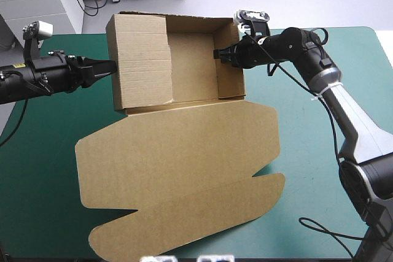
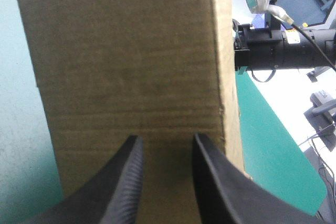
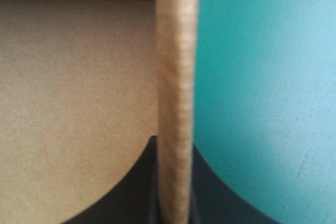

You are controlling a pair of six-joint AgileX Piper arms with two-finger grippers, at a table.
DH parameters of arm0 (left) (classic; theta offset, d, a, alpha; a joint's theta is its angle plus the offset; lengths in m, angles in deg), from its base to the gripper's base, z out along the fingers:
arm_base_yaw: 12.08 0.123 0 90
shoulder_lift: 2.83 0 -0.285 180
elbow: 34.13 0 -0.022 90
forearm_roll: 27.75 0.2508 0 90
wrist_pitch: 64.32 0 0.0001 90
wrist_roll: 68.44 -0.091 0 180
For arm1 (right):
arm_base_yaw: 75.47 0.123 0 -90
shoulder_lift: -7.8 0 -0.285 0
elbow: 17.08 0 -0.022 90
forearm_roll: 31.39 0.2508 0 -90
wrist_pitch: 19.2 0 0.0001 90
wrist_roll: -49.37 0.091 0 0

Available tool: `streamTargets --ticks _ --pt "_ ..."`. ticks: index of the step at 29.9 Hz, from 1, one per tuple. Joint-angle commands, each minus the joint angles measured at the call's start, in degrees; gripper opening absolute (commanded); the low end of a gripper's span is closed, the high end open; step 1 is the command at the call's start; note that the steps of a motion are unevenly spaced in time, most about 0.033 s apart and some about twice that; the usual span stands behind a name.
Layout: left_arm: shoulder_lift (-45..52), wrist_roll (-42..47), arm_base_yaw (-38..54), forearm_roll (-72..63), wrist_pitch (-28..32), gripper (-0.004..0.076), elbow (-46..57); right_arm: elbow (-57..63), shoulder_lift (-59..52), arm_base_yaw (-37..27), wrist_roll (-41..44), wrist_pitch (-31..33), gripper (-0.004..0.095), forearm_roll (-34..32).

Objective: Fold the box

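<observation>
While the lid (image 1: 178, 176) of the brown box (image 1: 184, 121) is laid flat on the teal-green bench (image 1: 43, 176) toward its near edge, the tray (image 1: 193, 69) is set beyond it, so the sheet's long axis is run from near to far. Farther back, the tray is flanked by both arms. The right wall (image 1: 232, 59) is clamped between the all but closed black fingers of the right end effector (image 1: 222, 53). The left wall (image 2: 126, 61) is faced squarely by the left end effector (image 1: 105, 67), its fingers set narrowly apart with nothing between them. With the box straight ahead of it, the left arm is judged better placed to press that wall inward
</observation>
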Motion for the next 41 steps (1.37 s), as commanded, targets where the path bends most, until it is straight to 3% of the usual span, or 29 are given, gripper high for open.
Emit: streamTargets --ticks 1,14,22,33,41 --pt "1.6 0.1 -0.3 -3.8 -2.6 0.0318 -1.5 -1.7 -2.7 0.2 0.8 -3.9 -0.0015 2.8" --pt "1.6 0.1 -0.3 -3.3 -2.6 0.0330 -1.5 -1.7 -2.3 1.6 1.2 -5.8 -0.0011 2.0" --pt "1.6 0.1 -0.3 -1.0 -2.6 0.0452 -1.5 -1.7 -2.3 1.7 3.0 -6.3 -0.0001 -0.5" --pt "1.6 0.1 -0.3 6.2 -2.6 0.0449 -1.5 -1.7 -2.3 8.2 4.8 -10.4 0.0001 -5.7" --pt "1.6 9.7 -1.7 18.6 -2.0 0.0438 -1.5 -1.7 -2.3 12.3 8.2 -11.2 0.0001 -11.7"
